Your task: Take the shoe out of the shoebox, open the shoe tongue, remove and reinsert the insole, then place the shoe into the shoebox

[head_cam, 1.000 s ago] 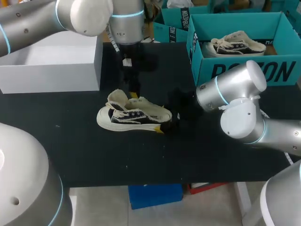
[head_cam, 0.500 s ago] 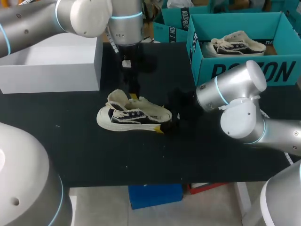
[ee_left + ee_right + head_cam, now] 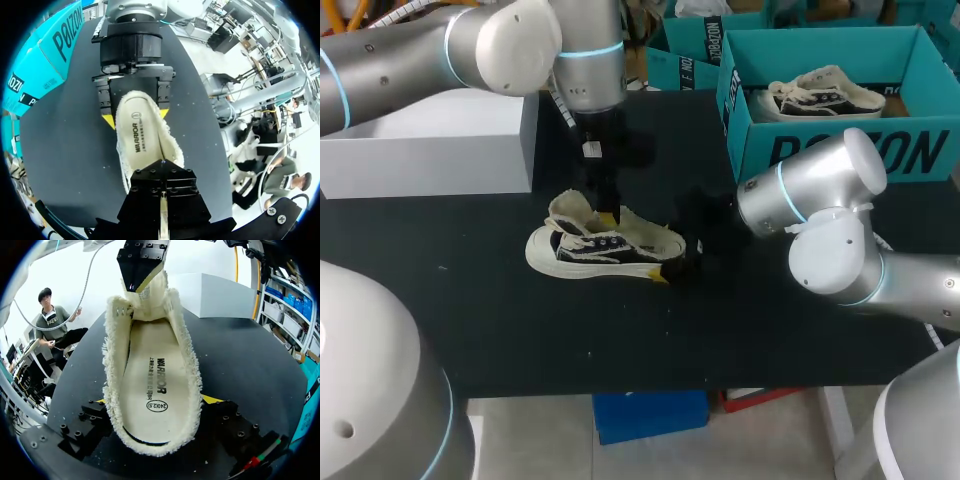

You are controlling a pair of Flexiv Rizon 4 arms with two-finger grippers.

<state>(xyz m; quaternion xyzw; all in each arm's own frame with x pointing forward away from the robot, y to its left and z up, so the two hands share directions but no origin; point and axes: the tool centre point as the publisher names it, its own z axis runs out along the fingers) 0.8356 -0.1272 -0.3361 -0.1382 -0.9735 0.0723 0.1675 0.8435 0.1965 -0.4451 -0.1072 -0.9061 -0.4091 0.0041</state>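
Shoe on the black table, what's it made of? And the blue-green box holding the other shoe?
The cream low-top shoe looks like matte canvas cloth: its edges fray into threads. Its white sole looks like smooth rubber, though I can't be sure. The teal shoebox looks like matte cardboard, with thin folded walls.

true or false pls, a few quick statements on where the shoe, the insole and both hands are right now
The shoe lies on the black table, outside any box. True.
The insole lies on the table beside the shoe. False: it lies inside the shoe.
The right hand is shut on the shoe's heel end. True.
The teal shoebox is empty. False: a second shoe lies in it.
The left hand hangs open, clear of the shoe. False: it pinches the tongue.
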